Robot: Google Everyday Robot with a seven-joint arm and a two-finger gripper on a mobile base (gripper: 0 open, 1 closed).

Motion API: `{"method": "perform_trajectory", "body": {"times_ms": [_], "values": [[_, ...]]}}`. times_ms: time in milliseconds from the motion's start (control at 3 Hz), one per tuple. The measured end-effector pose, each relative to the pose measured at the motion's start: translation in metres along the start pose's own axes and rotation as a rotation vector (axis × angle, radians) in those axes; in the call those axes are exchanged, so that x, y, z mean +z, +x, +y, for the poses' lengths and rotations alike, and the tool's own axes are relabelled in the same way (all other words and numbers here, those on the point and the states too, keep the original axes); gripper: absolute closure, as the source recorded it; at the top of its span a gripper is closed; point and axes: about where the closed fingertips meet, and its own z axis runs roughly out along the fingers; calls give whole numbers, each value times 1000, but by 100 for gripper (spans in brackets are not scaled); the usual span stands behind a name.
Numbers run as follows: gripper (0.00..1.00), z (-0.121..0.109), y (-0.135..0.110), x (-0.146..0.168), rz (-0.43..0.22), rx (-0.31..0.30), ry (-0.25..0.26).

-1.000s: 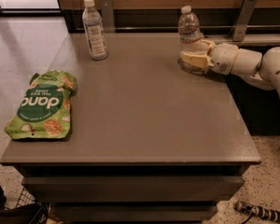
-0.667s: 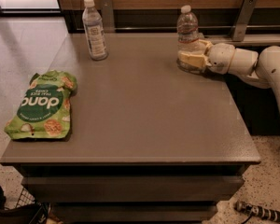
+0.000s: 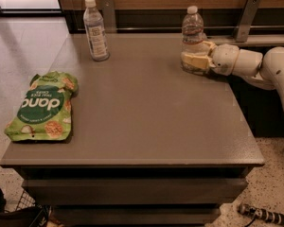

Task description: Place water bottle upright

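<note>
Change: virtually none, with the cream two-finger gripper (image 3: pixel 193 63) and the small clear ribbed white-capped water bottle (image 3: pixel 192 30) unmoved | Bottle: upright, far right of grey table (image 3: pixel 132 108) | Jaws: pinching its lower body | Handling: likely light, thin-walled, slippery — hold low, gently.

Single camera view, set high in front of the grey rectangular tabletop (image 3: pixel 146 117), pitched down toward its rear edge at mid range. Whole top is in frame. The cream two-finger gripper (image 3: pixel 195 61) sits rear right, clamped on the small clear ribbed water bottle (image 3: pixel 192 25).
</note>
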Motion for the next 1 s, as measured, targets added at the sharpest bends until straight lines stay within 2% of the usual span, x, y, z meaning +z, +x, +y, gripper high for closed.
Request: {"method": "perform_trajectory", "body": {"times_ms": [1000], "values": [[100, 0, 0, 0, 0, 0, 0]]}}
